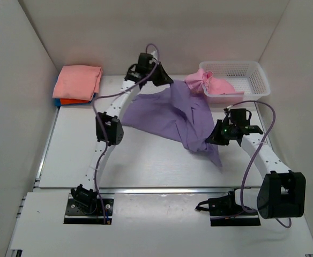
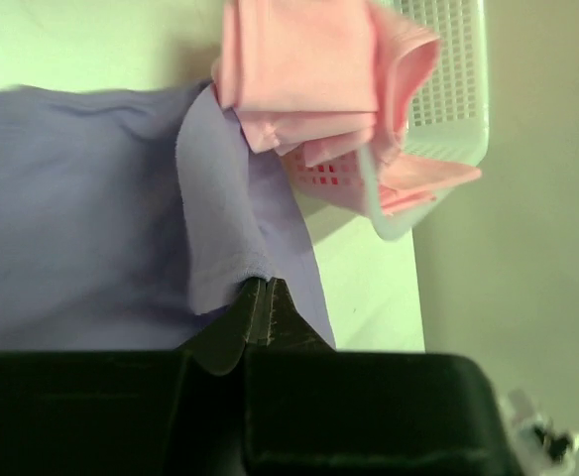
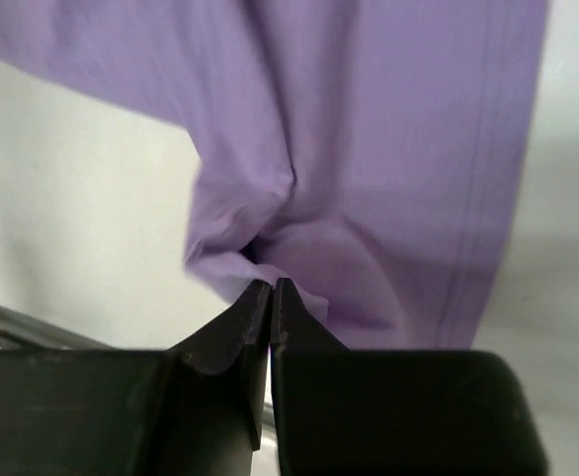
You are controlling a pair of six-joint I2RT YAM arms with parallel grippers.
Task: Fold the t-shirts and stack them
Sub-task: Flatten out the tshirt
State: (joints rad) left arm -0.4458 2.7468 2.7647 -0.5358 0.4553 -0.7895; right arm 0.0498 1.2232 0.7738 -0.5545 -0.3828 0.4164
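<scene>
Lavender-purple t-shirt [image 1: 167,115]: hangs spread between the two pincers, lifted at both ends, its middle sagging toward the desk [image 1: 92,160]. A loose tail droops below the right pincer [image 1: 216,137].

Containers: one white mesh basket [image 1: 251,80], just right of the left pincer [image 1: 166,81] and beyond the right one. A light pink t-shirt [image 1: 213,84] lies in it, bunched, with a fold spilling over the rim on the side facing the left pincer. In the left wrist view that fold touches the lavender cloth.

Left pincer: fingers together, clamped on a folded edge of the lavender t-shirt.

Right pincer: fingers pressed together, pinching a gathered bit of the same shirt near its lower edge.

Well to the left of the left pincer, at the desk's far corner, is a folded stack: salmon-pink t-shirt [image 1: 79,80] on top, orange t-shirt [image 1: 73,101] under it, blue t-shirt [image 1: 56,95] showing at the edge.
</scene>
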